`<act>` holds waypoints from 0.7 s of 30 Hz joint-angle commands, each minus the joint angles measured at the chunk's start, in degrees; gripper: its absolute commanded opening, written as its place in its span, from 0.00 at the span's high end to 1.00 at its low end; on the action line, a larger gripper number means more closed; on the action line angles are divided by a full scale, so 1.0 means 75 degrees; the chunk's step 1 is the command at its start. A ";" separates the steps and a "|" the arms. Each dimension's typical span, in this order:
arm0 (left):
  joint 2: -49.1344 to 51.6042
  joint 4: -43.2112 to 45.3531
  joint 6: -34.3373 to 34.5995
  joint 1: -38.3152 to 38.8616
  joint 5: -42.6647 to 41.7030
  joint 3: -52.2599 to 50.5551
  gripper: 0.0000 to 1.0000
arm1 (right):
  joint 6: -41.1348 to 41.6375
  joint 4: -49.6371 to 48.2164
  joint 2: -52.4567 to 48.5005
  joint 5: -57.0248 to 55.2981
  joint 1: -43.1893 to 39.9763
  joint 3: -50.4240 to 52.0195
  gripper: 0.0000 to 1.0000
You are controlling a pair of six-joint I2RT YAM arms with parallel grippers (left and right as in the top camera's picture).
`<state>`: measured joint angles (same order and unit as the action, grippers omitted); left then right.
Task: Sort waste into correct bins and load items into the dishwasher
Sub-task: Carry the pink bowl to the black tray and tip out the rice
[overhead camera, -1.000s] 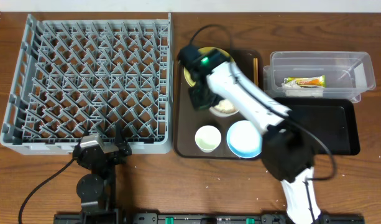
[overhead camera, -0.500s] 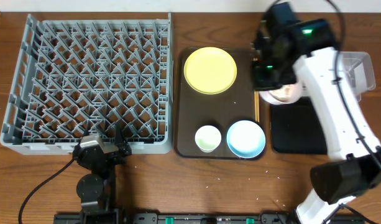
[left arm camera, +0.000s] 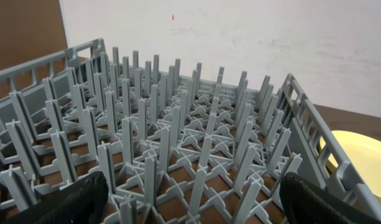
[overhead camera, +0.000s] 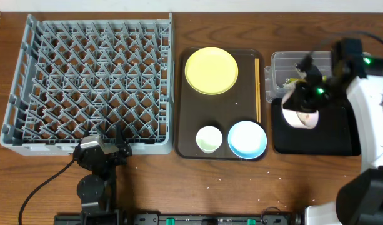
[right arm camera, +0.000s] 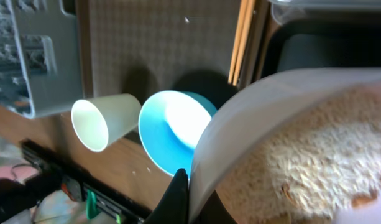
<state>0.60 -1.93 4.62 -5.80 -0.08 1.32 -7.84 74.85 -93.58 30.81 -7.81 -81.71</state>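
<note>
Your right tool (overhead camera: 308, 94) grips the tipped white bowl (overhead camera: 302, 114) of rice (right arm camera: 314, 149), black tray (overhead camera: 332, 140) under it. Your left tool (left arm camera: 195, 200) is spread wide, grey rack (left arm camera: 178, 124) ahead.

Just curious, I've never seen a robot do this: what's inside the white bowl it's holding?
Whitish rice-like food lies heaped inside the white bowl. It covers the bowl's bottom, so anything beneath it cannot be seen.

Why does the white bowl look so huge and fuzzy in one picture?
Right wrist view: the white bowl sits right by the lens, so it looks huge and its rim and rice are soft; the blue bowl is sharper. Overhead view: the white bowl looks small.
</note>
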 commanded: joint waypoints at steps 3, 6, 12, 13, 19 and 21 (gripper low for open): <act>-0.0050 -0.0300 -0.0044 -0.0032 0.0073 -0.0146 0.11 | -0.0944 -0.0749 0.0446 0.2022 -0.1134 0.1396 0.99; -0.0050 -0.0300 -0.0044 -0.0032 0.0073 -0.0146 0.11 | -0.1268 -0.1306 0.0420 0.2975 -0.1853 0.2288 0.99; -0.0050 -0.0300 -0.0044 -0.0032 0.0073 -0.0146 0.11 | -0.2206 -0.1638 0.0417 0.4447 -0.3413 0.3453 0.99; -0.0050 -0.0300 -0.0044 -0.0032 0.0073 -0.0146 0.11 | -0.2326 -0.1638 0.0420 0.4637 -0.3657 0.3558 0.99; -0.0050 -0.0300 -0.0044 -0.0032 0.0073 -0.0146 0.11 | -0.2833 -0.1644 0.0420 0.5715 -0.4806 0.4007 0.99; -0.0050 -0.0300 -0.0044 -0.0032 0.0073 -0.0146 0.11 | -0.2885 -0.1647 0.0417 0.5922 -0.5077 0.4106 0.99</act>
<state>0.60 -1.93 4.62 -5.80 -0.08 1.32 -26.00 62.65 -91.22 67.18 -43.64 -51.81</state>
